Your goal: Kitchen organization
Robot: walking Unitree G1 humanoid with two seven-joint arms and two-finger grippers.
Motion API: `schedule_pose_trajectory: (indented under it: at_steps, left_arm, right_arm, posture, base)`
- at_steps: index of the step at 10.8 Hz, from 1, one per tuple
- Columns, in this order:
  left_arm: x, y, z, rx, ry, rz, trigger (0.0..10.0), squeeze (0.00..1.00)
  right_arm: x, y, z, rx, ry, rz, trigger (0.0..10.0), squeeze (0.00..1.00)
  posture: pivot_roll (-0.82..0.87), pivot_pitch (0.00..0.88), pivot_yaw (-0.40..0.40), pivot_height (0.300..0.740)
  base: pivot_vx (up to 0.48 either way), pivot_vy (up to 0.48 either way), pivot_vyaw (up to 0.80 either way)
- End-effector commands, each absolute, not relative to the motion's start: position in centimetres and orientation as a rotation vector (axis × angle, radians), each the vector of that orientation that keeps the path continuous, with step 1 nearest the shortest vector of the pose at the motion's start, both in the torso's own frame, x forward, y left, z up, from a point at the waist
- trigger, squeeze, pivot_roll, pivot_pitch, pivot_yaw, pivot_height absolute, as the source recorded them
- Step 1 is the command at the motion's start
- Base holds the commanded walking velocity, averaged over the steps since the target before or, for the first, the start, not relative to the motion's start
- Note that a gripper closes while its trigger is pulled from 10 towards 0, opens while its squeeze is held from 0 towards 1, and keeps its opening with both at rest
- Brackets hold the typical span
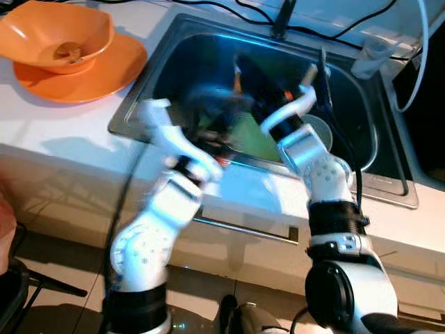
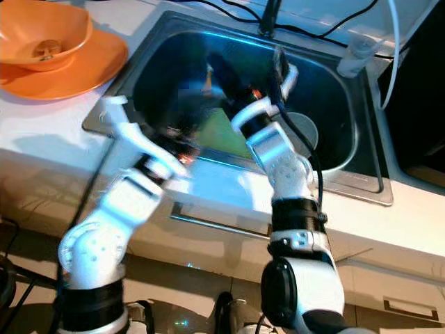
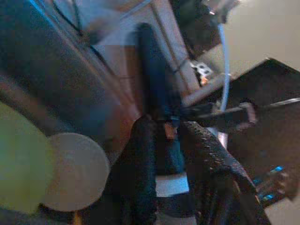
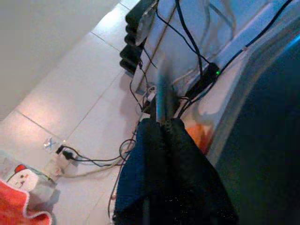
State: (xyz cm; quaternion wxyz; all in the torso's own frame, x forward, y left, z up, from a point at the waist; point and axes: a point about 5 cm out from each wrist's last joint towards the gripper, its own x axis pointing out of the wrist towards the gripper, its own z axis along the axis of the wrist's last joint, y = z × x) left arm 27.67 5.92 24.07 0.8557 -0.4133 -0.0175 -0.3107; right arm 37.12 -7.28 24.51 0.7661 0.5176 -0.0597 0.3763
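Observation:
Both arms reach over the steel sink (image 1: pixel 389 184). My left gripper (image 3: pixel 166 129) is blurred in the eye views and hangs over the sink near its front rim. Its fingers (image 3: pixel 206 154) flank a long dark handle (image 3: pixel 154 75) with a small orange spot and look shut on it. My right gripper (image 4: pixel 161 121) is farther back near the sink's rear wall, shut on a thin grey rod (image 4: pixel 161 93) that sticks out past the tips. A flat green item (image 1: pixel 247 136) and a pale round disc (image 1: pixel 321 132) lie on the sink bottom.
An orange bowl (image 1: pixel 59 35) sits on an orange plate (image 1: pixel 104 73) on the white counter to the left of the sink. Black cables and a white plug (image 1: pixel 368 56) run along the back edge. A dark box stands at the far right.

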Motion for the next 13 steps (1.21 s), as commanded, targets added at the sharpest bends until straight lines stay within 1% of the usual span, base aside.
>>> schedule_pose_trajectory:
  at_steps: [1,7,9,10,11,12,13]
  left_arm:
    - [27.2,5.2,24.2,-0.869,-0.03,-0.701,10.0,1.0]
    - [27.3,5.5,24.2,-0.865,-0.031,-0.693,10.0,1.0]
    - [27.8,6.1,24.1,-0.8,-0.057,-0.618,10.0,1.0]
    - [28.3,6.8,24.0,-0.717,-0.092,-0.542,10.0,1.0]
    - [28.7,7.4,24.0,-0.639,-0.123,-0.481,10.0,1.0]
    - [28.9,7.8,23.9,-0.535,-0.152,-0.441,10.0,1.0]
    - [28.9,7.9,23.9,-0.492,-0.166,-0.419,10.0,1.0]
  right_arm:
    - [37.3,-7.9,24.2,1.114,-0.129,0.787,0.0,0.0]
    - [37.3,-7.8,24.1,1.11,-0.128,0.785,0.0,0.0]
    - [37.3,-7.9,23.9,1.098,-0.126,0.779,0.0,0.0]
    - [37.3,-7.9,23.8,1.046,-0.121,0.773,0.0,0.0]
    - [37.3,-7.8,23.6,0.965,-0.115,0.762,3.7,0.0]
    - [37.1,-7.4,23.5,0.804,-0.116,0.755,9.7,0.9]
    - [36.9,-7.1,23.6,0.739,-0.124,0.764,10.0,1.0]
  posture:
    - [0.05,0.216,-0.16,0.74]
    - [0.05,0.214,-0.158,0.74]
    - [0.05,0.214,-0.159,0.74]
    - [0.05,0.212,-0.16,0.74]
    - [0.05,0.211,-0.16,0.74]
    - [0.05,0.21,-0.159,0.74]
    - [0.05,0.207,-0.157,0.74]
  base:
    - [0.0,0.0,0.0]
    - [0.0,0.0,0.0]
    - [0.0,0.0,0.0]
    - [0.0,0.0,0.0]
    - [0.0,0.0,0.0]
    - [0.0,0.0,0.0]
    - [0.0,0.0,0.0]
